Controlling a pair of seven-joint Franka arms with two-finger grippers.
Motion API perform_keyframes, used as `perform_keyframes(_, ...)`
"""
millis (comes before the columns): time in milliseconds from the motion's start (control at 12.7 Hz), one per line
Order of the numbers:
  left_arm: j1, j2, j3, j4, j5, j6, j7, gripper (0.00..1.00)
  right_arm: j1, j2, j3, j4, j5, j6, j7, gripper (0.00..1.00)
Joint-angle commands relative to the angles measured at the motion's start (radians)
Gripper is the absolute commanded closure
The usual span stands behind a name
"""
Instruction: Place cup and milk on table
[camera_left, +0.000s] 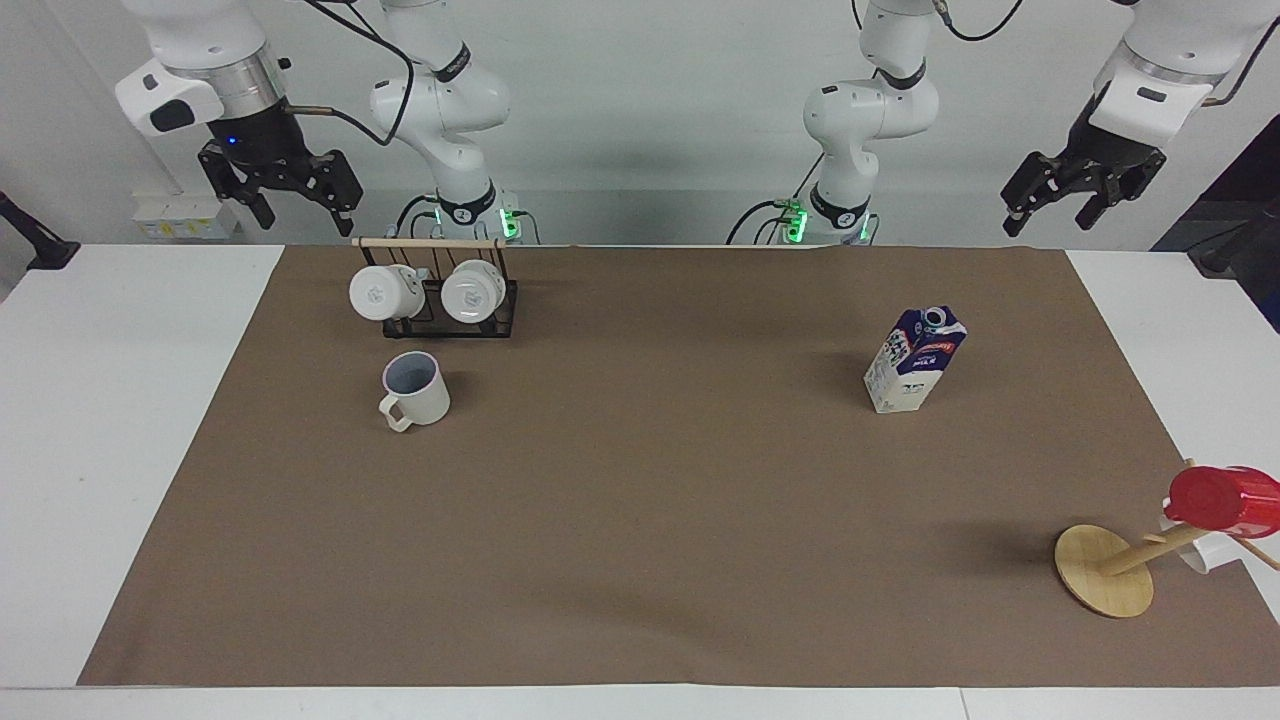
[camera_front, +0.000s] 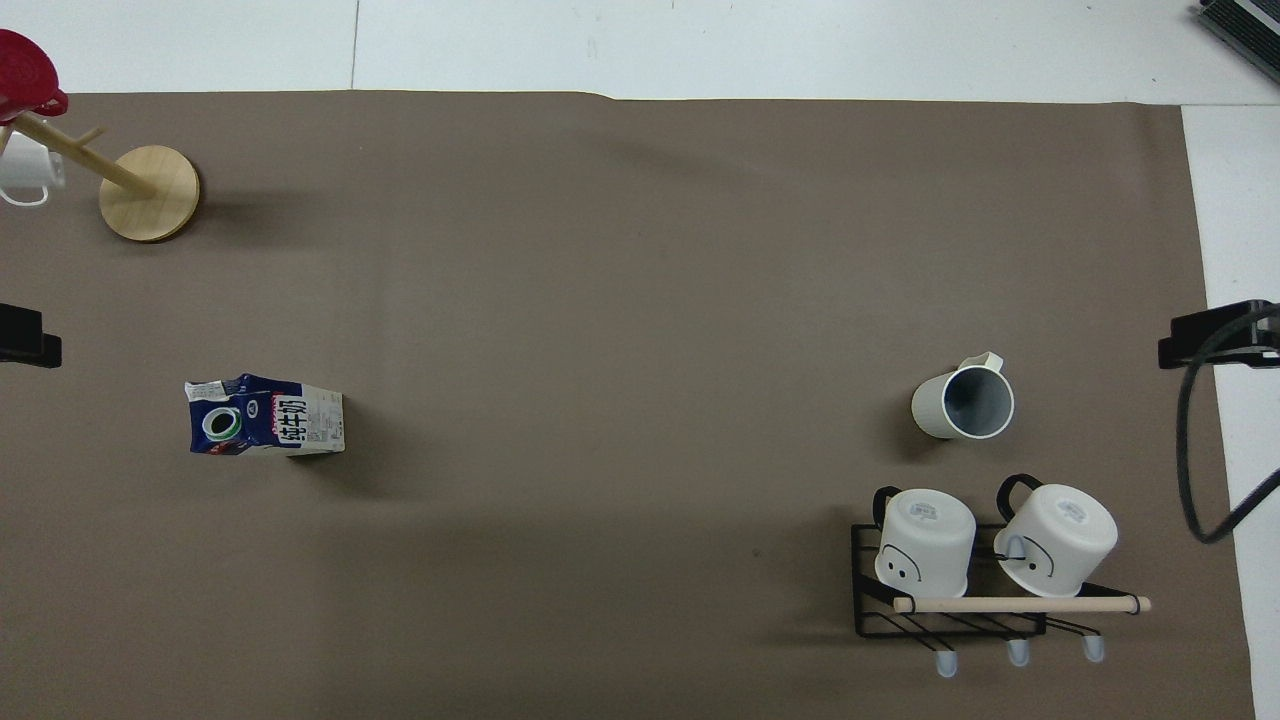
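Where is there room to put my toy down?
The wide bare stretch of brown sheet between the cup and the milk. It is crowded where the cup stands right beside the mug rack.

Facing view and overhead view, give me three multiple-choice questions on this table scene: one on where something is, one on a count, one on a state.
1. Where does the cream-white matte mug stand?
A. On the brown paper-like sheet, just farther from the robots than the black wire rack
B. Inside the rack
C. On the round wooden stand base

2. How many glossy white mugs hang on the rack?
A. One
B. Two
C. Four

3. What is the state of the blue-and-white gable-top milk carton?
A. Lying on its side
B. Held by the left end effector
C. Standing upright on the sheet, held by nothing

Answers:
1. A, the mug sits on the sheet beside the rack.
2. B, two mugs show under the wooden rail.
3. C, both the left and the right end effector hang raised over the sides of the table, away from it.
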Motion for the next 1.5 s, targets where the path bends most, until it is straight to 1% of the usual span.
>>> perform_keyframes(0, -0.008, -0.013, -0.005, -0.014, -0.003, 0.006, 0.009, 0.00, -0.010, -0.011, 0.002, -0.017, 0.000, 0.017, -0.016, 0.00)
perform_keyframes(630, -0.011, -0.013, -0.014, -0.012, -0.003, 0.003, 0.017, 0.00, -0.010, -0.023, 0.002, -0.038, 0.000, 0.020, -0.010, 0.00)
perform_keyframes(1417, -0.017, -0.013, -0.014, -0.014, -0.003, 0.003, 0.004, 0.00, -0.010, -0.025, 0.002, -0.040, 0.000, 0.020, -0.011, 0.00)
